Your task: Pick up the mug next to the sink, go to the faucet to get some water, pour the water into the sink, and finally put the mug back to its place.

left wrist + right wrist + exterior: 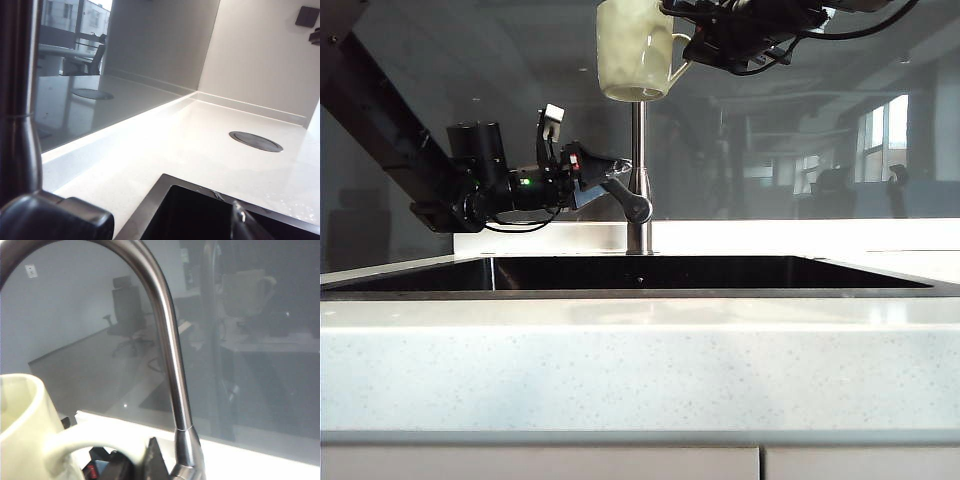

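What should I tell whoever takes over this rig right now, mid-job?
Right pincer: shut on the mug's handle, holding the mug upright, high in front of the faucet.
Left pincer: open, at the faucet's lever, not clamped on it.
Sink: below; no water seen running.
Done: mug picked up and brought to the faucet.
Left: turn the water on, fill the mug, pour it into the sink, return the mug to the counter.
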Tool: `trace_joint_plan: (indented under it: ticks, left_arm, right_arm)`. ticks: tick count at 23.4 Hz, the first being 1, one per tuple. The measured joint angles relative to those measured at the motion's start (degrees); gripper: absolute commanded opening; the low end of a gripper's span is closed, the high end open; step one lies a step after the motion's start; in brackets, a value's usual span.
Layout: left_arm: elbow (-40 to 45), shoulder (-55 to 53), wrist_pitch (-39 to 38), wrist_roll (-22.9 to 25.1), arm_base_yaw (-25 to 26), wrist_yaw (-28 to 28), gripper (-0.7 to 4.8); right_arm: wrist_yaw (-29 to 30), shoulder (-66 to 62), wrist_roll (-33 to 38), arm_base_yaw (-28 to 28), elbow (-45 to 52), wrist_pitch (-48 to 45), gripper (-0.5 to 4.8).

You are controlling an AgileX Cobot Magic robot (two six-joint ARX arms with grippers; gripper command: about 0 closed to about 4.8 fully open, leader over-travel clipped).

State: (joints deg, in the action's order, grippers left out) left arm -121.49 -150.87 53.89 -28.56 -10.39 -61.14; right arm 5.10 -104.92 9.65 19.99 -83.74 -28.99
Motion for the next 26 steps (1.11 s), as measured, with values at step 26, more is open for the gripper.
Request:
trace_joint_plan:
  ticks: [26]
  left_arm:
    - [0.0, 0.0, 12.8, -8.1, 2.6, -1.0, 3.71]
  right_arm:
    - [-0.4, 0.0, 0.0, -0.2, 0.0, -0.1, -0.05]
